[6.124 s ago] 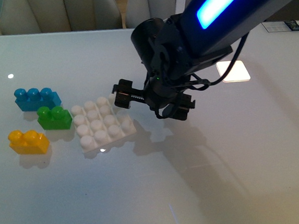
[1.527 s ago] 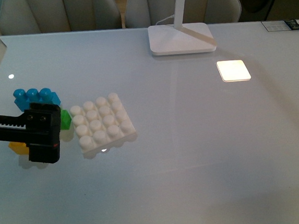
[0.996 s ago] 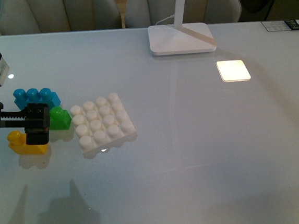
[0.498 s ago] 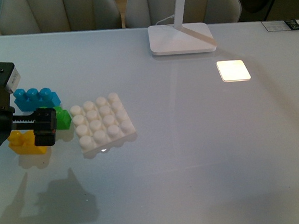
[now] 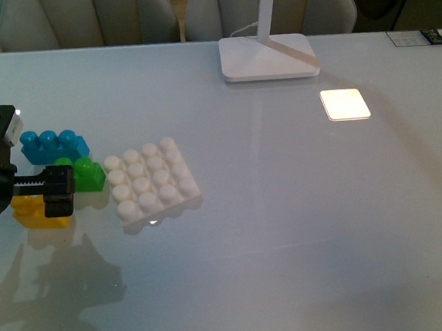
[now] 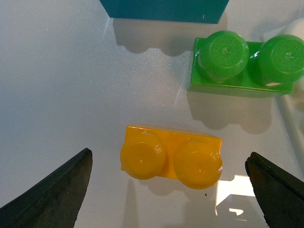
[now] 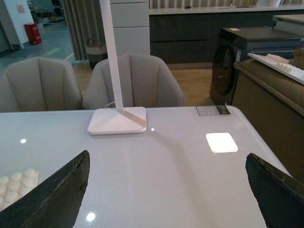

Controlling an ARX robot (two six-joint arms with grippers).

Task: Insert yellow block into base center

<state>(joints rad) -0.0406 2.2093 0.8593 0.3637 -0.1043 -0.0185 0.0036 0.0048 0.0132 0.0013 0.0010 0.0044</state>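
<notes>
Our left gripper point(image 6: 168, 190) hangs over the yellow block point(image 6: 171, 156), jaws spread wide on either side and clear of it. The block lies studs-up on the white table point(image 5: 302, 205), apart from the base point(image 5: 151, 179). Beyond it sit a green brick point(image 6: 242, 61) and a blue brick point(image 6: 164, 9). Our right gripper point(image 7: 168, 199), likewise spread wide, faces the far lamp foot point(image 7: 118, 121).

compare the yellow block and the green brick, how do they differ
The yellow block is yellow-orange, the green brick green. The yellow block lies between the open jaws of the left gripper; the green brick lies outside them. The green brick sits beside the base; the yellow block is farther off. Both are two-stud bricks, studs up.
</notes>
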